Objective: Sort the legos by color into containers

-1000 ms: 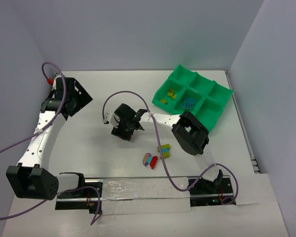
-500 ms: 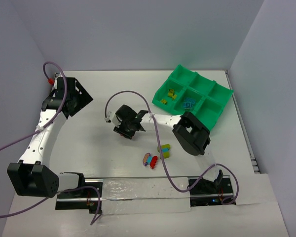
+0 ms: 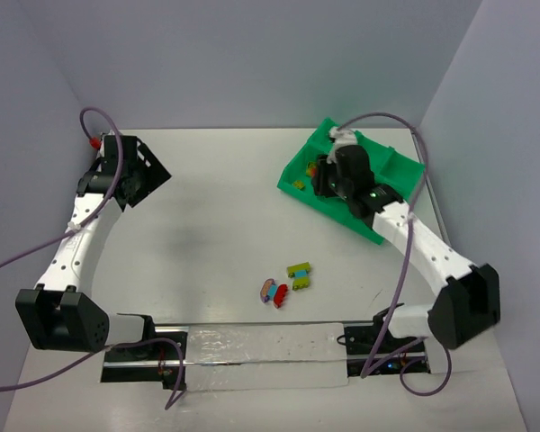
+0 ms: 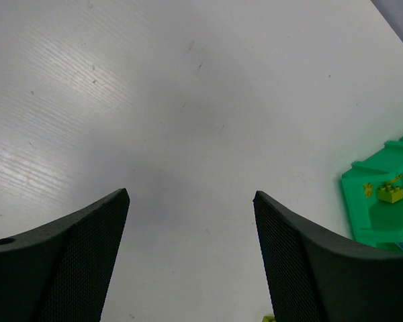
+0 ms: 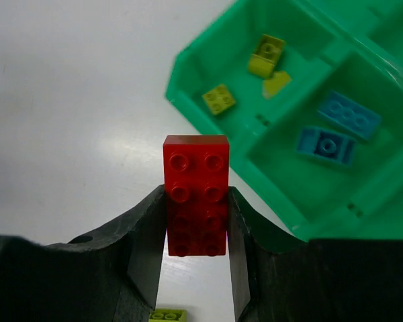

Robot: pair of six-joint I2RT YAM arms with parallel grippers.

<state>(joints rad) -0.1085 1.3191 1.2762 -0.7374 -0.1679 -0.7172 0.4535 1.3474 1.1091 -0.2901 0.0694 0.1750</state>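
My right gripper (image 5: 196, 196) is shut on a red 2x4 brick (image 5: 196, 166), held above the green tray's left compartment. In the top view the right gripper (image 3: 331, 175) hovers over the tray (image 3: 403, 169). One compartment holds olive-yellow bricks (image 5: 218, 99), the one beside it cyan-blue bricks (image 5: 349, 114). Loose legos lie on the table: a red, pink and blue cluster (image 3: 272, 291) and an olive and cyan cluster (image 3: 299, 274). My left gripper (image 4: 191, 196) is open and empty over bare table at the far left (image 3: 137, 175).
The tray's left corner with an olive brick (image 4: 389, 193) shows at the right edge of the left wrist view. Walls close the table at the back and on both sides. A purple cable (image 3: 378, 117) loops above the right arm.
My right arm has swung from the middle of the table to the green tray at the back right, carrying the red brick. The left arm has barely moved.
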